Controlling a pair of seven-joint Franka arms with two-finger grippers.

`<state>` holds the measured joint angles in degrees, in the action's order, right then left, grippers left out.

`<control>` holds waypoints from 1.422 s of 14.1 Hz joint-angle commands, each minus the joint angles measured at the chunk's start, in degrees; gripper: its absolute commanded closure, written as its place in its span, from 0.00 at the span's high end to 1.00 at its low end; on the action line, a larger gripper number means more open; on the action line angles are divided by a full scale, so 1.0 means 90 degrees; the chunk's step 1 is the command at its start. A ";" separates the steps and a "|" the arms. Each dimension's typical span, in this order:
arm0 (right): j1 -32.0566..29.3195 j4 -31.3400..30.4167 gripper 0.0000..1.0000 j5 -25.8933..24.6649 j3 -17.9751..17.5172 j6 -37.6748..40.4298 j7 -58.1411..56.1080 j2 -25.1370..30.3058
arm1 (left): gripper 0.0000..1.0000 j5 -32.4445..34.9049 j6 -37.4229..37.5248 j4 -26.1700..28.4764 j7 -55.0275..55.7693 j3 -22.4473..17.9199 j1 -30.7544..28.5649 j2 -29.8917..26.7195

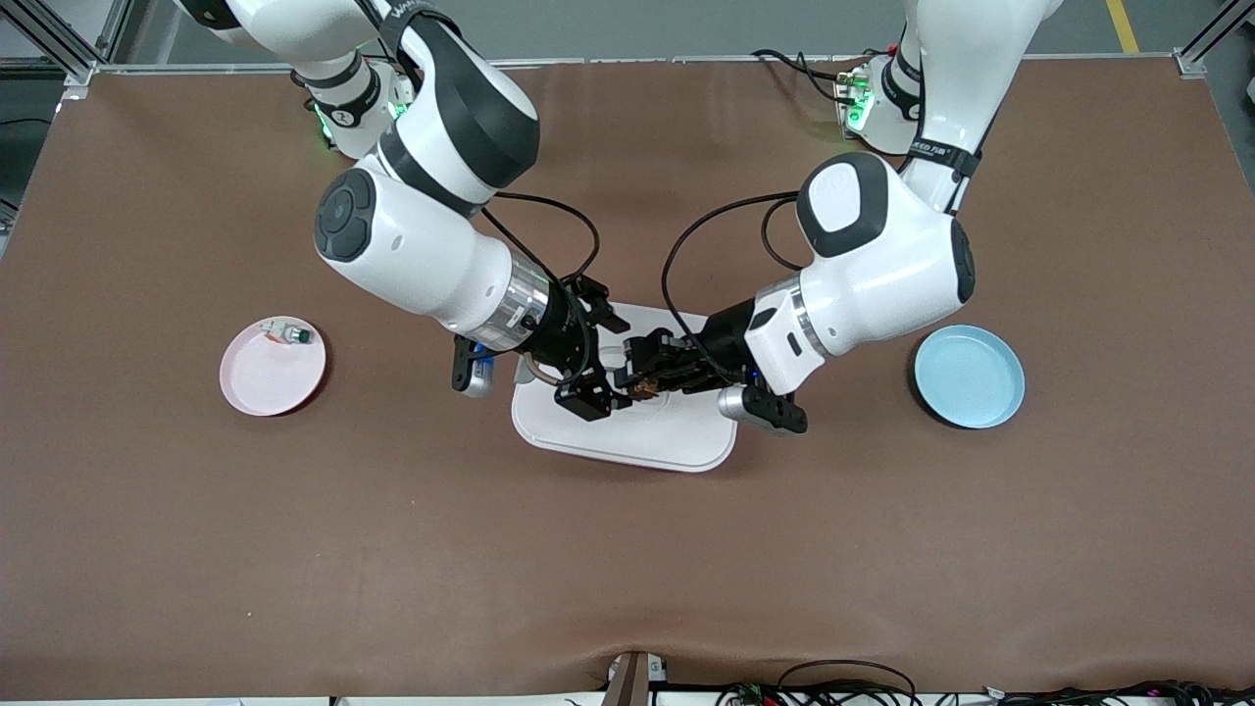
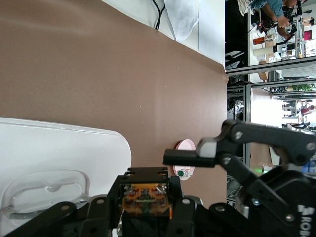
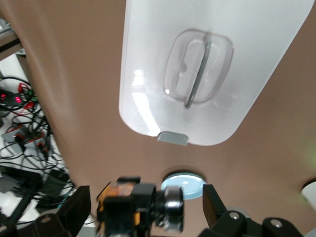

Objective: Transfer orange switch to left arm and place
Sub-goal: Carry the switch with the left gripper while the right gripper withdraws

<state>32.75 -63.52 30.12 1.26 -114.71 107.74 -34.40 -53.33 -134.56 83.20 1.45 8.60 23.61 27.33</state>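
The orange switch [image 1: 644, 390] hangs over the lid of the white box [image 1: 667, 441] in the middle of the table. My left gripper [image 1: 635, 378] is shut on it. In the left wrist view the orange switch [image 2: 146, 200] sits clamped between the left gripper's [image 2: 146, 186] black fingers, with the box [image 2: 59, 148] below. My right gripper [image 1: 606, 358] stands open around the same spot. In the right wrist view its fingers [image 3: 74, 212] stand wide apart on either side of the orange switch [image 3: 143, 207] without touching it, above the box [image 3: 197, 98].
A pink plate [image 1: 265, 378] toward the right arm's end of the table holds a small white-silver switch with a green cap [image 1: 290, 335]. A light blue plate [image 1: 969, 377] lies toward the left arm's end. Brown table surface surrounds the box.
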 commanded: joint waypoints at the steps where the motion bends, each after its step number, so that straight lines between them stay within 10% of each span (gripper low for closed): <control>1: -0.0288 0.0241 1.00 0.0072 -0.0003 0.0780 -0.0739 -0.0026 | 0.00 0.0337 -0.0020 0.0520 0.0025 -0.0037 -0.0171 -0.0526; 12: -0.1898 0.0495 1.00 -0.0035 0.0046 0.3525 -0.4282 0.0550 | 0.00 0.2438 0.1638 0.1390 0.0015 -0.0018 -0.1430 -0.1922; 20: -0.2709 0.0621 1.00 -0.1246 0.0036 0.4980 -0.7329 0.0707 | 0.00 0.4252 0.3436 0.1342 0.0025 -0.0028 -0.2222 -0.2470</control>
<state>10.87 -58.87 20.81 2.32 -72.83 47.84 -28.70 -19.88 -105.93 93.79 1.33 8.11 4.20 7.78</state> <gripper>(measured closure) 0.000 0.599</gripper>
